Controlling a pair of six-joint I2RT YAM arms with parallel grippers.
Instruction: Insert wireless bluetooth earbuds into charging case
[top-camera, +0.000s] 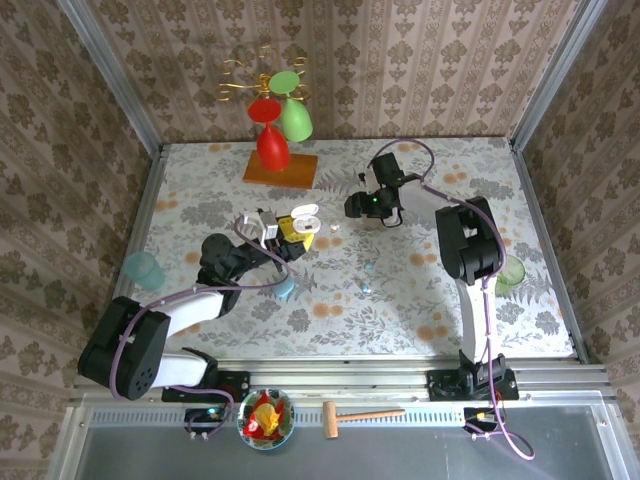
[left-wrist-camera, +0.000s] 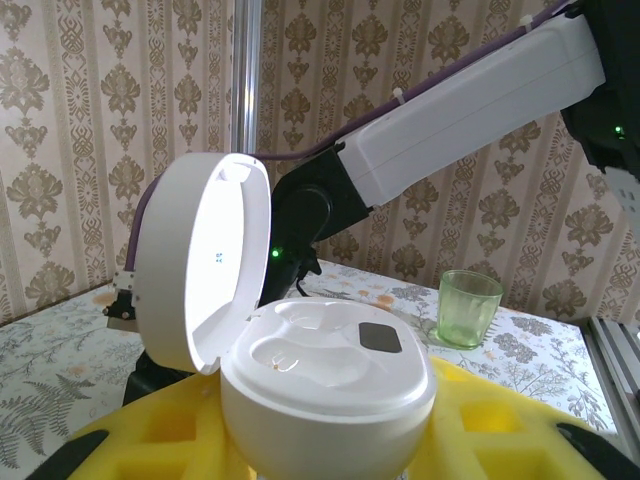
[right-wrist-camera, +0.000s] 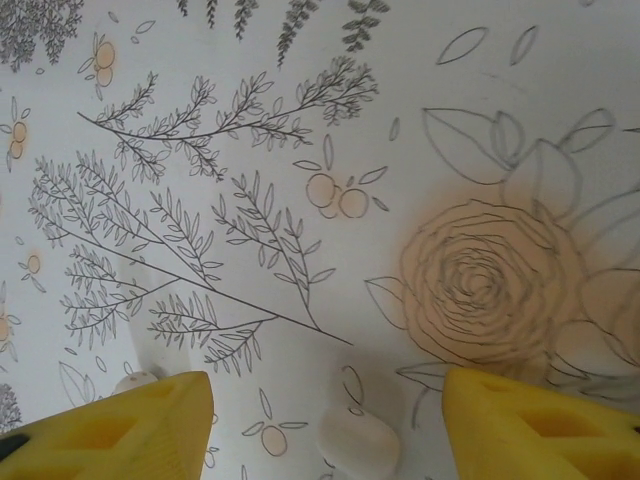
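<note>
My left gripper (top-camera: 297, 228) is shut on the white charging case (left-wrist-camera: 330, 385), whose base sits between the yellow fingers (left-wrist-camera: 500, 430). The case's lid (left-wrist-camera: 200, 260) stands open and both wells look empty. In the top view the case (top-camera: 303, 220) is held above the middle of the table. My right gripper (right-wrist-camera: 328, 400) points down at the flowered tabletop, its jaws open. A small white earbud (right-wrist-camera: 358, 446) lies between the yellow fingertips (right-wrist-camera: 150, 415), touching neither. Two pale blue earbuds (top-camera: 369, 267) lie on the cloth in front of the right gripper (top-camera: 372, 206).
A light blue pebble-shaped case (top-camera: 285, 290) lies near the left arm. A green cup (top-camera: 512, 272) stands at the right edge, a teal cup (top-camera: 145, 268) at the left. A wooden stand with red and green glasses (top-camera: 280, 140) stands at the back.
</note>
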